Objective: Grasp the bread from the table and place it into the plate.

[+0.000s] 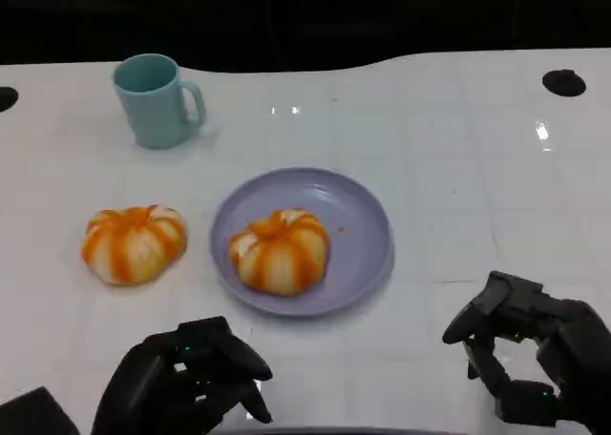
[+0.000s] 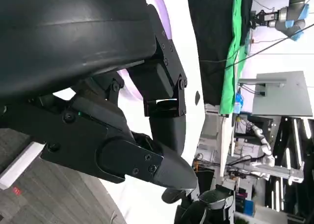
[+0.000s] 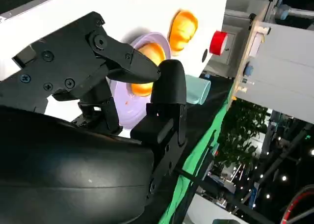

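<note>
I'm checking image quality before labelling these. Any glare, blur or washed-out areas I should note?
Head view: small bright glints on the white table, bread in the plate slightly soft but readable. Left wrist view: left robot hand sharp and dark, table beyond it overexposed. Right wrist view: right robot hand sharp, the bread on the table blown out and blurry.

One bread [image 1: 280,250] in plate [image 1: 368,216], another bread [image 1: 134,243] left.

A teal mug [image 1: 156,100] stands upright on the white table [image 1: 458,168] at about ten o'clock, its handle turned toward three o'clock. Two small black round marks sit on the tabletop near its far edge, one at two o'clock [image 1: 564,82] and another at the nine-o'clock border [image 1: 6,98].
</note>
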Controlling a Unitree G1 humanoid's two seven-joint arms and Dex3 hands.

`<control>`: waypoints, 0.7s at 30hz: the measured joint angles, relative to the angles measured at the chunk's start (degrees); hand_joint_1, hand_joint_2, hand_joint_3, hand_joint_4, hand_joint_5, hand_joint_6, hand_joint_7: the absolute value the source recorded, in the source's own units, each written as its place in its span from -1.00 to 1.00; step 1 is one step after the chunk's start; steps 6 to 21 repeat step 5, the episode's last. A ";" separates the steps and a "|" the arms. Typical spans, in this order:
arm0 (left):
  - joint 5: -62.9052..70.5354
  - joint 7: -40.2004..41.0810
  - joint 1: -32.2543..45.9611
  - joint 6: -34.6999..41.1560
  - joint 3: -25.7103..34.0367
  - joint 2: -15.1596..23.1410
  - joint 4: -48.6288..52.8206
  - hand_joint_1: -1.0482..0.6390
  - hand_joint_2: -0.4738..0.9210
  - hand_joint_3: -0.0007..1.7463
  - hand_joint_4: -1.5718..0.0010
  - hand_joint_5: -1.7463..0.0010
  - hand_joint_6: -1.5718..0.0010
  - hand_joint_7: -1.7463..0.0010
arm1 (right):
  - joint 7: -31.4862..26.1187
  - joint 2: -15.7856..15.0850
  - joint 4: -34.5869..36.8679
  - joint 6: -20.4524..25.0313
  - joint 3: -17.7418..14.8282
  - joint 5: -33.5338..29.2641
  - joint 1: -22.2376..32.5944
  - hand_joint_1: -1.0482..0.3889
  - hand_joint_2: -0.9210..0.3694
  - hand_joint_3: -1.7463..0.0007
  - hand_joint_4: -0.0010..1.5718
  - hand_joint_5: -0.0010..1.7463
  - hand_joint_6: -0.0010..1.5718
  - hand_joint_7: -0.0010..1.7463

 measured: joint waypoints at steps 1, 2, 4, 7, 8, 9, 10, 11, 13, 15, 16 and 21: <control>0.01 0.00 0.00 -0.06 0.00 0.00 0.00 -0.79 1.00 -0.94 -0.14 -0.66 -0.28 -0.12 | 0.00 0.05 0.00 -0.02 0.00 -0.06 0.00 0.18 -0.34 -0.22 -0.02 0.93 -0.02 0.54; 0.02 0.00 0.00 -0.17 0.01 0.00 0.00 -0.78 1.00 -0.94 -0.14 -0.66 -0.28 -0.12 | 0.00 0.12 0.00 -0.02 0.00 -0.10 0.00 0.19 -0.34 -0.22 -0.02 0.93 -0.02 0.54; 0.02 0.00 0.00 -0.41 0.02 0.01 0.00 -0.78 1.00 -0.93 -0.14 -0.66 -0.28 -0.13 | -0.02 0.18 -0.02 -0.02 0.00 -0.19 0.03 0.20 -0.33 -0.23 -0.01 0.95 -0.01 0.54; 0.02 0.00 0.00 -0.46 0.03 0.03 0.00 -0.78 1.00 -0.93 -0.14 -0.66 -0.27 -0.13 | -0.05 0.19 -0.04 -0.02 0.00 -0.31 0.06 0.20 -0.32 -0.24 0.00 0.96 -0.01 0.54; 0.02 0.00 0.00 -0.46 0.03 0.03 0.00 -0.78 1.00 -0.93 -0.14 -0.66 -0.27 -0.13 | -0.05 0.19 -0.04 -0.02 0.00 -0.31 0.06 0.20 -0.32 -0.24 0.00 0.96 -0.01 0.54; 0.02 0.00 0.00 -0.46 0.03 0.03 0.00 -0.78 1.00 -0.93 -0.14 -0.66 -0.27 -0.13 | -0.05 0.19 -0.04 -0.02 0.00 -0.31 0.06 0.20 -0.32 -0.24 0.00 0.96 -0.01 0.54; 0.02 0.00 0.00 -0.46 0.03 0.03 0.00 -0.78 1.00 -0.93 -0.14 -0.66 -0.27 -0.13 | -0.05 0.19 -0.04 -0.02 0.00 -0.31 0.06 0.20 -0.32 -0.24 0.00 0.96 -0.01 0.54; 0.02 0.00 0.00 -0.46 0.03 0.03 0.00 -0.78 1.00 -0.93 -0.14 -0.66 -0.27 -0.13 | -0.05 0.19 -0.04 -0.02 0.00 -0.31 0.06 0.20 -0.32 -0.24 0.00 0.96 -0.01 0.54; 0.02 0.00 0.00 -0.46 0.03 0.03 0.00 -0.78 1.00 -0.93 -0.14 -0.66 -0.27 -0.13 | -0.05 0.19 -0.04 -0.02 0.00 -0.31 0.06 0.20 -0.32 -0.24 0.00 0.96 -0.01 0.54; 0.02 0.00 0.00 -0.46 0.03 0.03 0.00 -0.78 1.00 -0.93 -0.14 -0.66 -0.27 -0.13 | -0.05 0.19 -0.04 -0.02 0.00 -0.31 0.06 0.20 -0.32 -0.24 0.00 0.96 -0.01 0.54; 0.02 0.00 0.00 -0.46 0.03 0.03 0.00 -0.78 1.00 -0.93 -0.14 -0.66 -0.27 -0.13 | -0.05 0.19 -0.04 -0.02 0.00 -0.31 0.06 0.20 -0.32 -0.24 0.00 0.96 -0.01 0.54; 0.02 0.00 0.00 -0.46 0.03 0.03 0.00 -0.78 1.00 -0.93 -0.14 -0.66 -0.27 -0.13 | -0.05 0.19 -0.04 -0.02 0.00 -0.31 0.06 0.20 -0.32 -0.24 0.00 0.96 -0.01 0.54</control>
